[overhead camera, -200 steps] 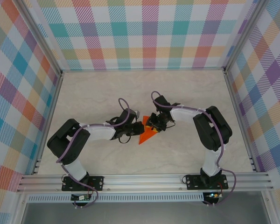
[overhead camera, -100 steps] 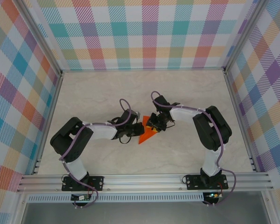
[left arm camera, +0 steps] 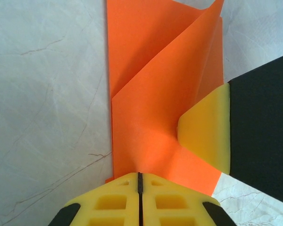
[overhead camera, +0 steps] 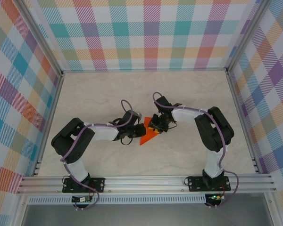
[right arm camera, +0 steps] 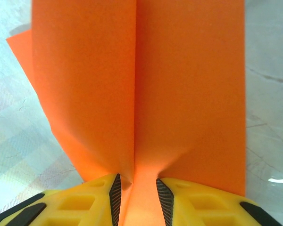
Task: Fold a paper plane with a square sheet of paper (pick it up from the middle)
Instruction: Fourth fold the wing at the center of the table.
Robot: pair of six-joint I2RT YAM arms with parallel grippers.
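1. The left gripper (left arm camera: 139, 188), jaws pressed together, is sitting at the near edge of a thin, bright orange folded paper sheet (left arm camera: 151, 108).
2. The right gripper (right arm camera: 137, 190) is holding its jaws part open around the sheet's raised centre crease.
3. Overhead, the sheet is appearing as a flat pointed wedge in the middle of the pale marbled table (overhead camera: 188, 94).

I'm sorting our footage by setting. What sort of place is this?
Probably a robot test cell rather than a home: a marble-look tabletop boxed in by plaid panels, with a left arm and right arm bolted to an aluminium rail, working folded orange paper.
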